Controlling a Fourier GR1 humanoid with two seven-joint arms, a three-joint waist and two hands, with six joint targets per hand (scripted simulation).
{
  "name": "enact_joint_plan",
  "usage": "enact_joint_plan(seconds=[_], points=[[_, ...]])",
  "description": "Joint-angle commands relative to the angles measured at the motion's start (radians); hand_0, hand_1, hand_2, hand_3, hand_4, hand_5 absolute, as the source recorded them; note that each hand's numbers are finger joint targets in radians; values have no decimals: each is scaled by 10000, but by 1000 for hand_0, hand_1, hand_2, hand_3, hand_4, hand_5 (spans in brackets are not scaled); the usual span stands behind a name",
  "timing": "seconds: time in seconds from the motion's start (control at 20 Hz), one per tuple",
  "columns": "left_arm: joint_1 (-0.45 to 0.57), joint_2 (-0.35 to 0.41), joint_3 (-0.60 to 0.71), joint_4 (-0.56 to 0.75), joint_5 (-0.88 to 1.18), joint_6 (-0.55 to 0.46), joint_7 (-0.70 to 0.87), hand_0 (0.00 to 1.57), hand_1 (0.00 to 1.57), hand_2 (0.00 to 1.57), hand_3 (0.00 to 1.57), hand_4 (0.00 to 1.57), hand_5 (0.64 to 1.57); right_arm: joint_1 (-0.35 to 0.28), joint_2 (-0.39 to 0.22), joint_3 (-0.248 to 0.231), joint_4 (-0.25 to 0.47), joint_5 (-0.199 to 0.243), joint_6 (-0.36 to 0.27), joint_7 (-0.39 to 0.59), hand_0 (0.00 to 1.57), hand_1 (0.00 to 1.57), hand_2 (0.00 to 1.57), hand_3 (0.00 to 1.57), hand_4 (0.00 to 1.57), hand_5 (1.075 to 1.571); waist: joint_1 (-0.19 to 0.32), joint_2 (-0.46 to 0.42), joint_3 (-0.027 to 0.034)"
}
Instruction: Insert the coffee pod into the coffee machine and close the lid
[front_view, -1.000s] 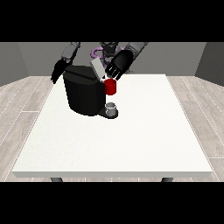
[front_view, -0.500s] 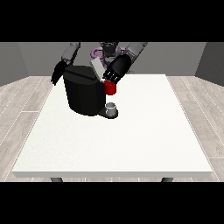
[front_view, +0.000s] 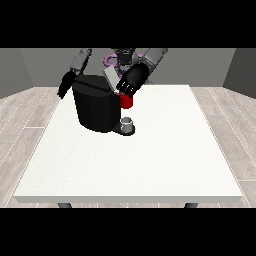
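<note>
The black coffee machine (front_view: 98, 107) stands at the table's back left. Its grey lid (front_view: 110, 78) is tilted up at the top. The hand at the view's right (front_view: 132, 81) hovers at the machine's top right corner, right beside the lid and just above a red thing at the machine (front_view: 127, 102). What this hand holds, if anything, is hidden. A small grey thing (front_view: 128, 123) sits on the machine's base at the front. The hand at the view's left (front_view: 65, 85) hangs beside the machine's left side with relaxed fingers, holding nothing.
The white table (front_view: 150, 160) stretches wide in front of and to the right of the machine. The robot's torso (front_view: 122, 56) is behind the machine at the far edge.
The hand at the view's right has come down and slightly left, closer to the lid and the red thing. The other hand has barely moved.
</note>
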Motion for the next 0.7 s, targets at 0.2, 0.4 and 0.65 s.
enact_joint_plan(seconds=[0.2, 0.4, 0.65], points=[[-348, -475, -104, -109, -116, 265, 282, 1202, 1202, 1218, 1176, 360, 1571, -61, -152, -83, 556, 24, 133, -258, 0, 0, 0, 0, 0, 1571, 112, 2, 4], [63, 5, -188, -89, -416, 704, -264, 1269, 1269, 1275, 1176, 171, 1571, 148, -154, -263, 200, -272, 206, -450, 0, 0, 0, 0, 0, 1571, 27, 15, 2], [-143, 432, -624, 41, -1000, 590, -452, 1210, 1210, 1220, 1093, 0, 1571, -293, -185, -262, 139, -104, -10, -32, 0, 0, 0, 0, 0, 1571, 31, 189, 1]])
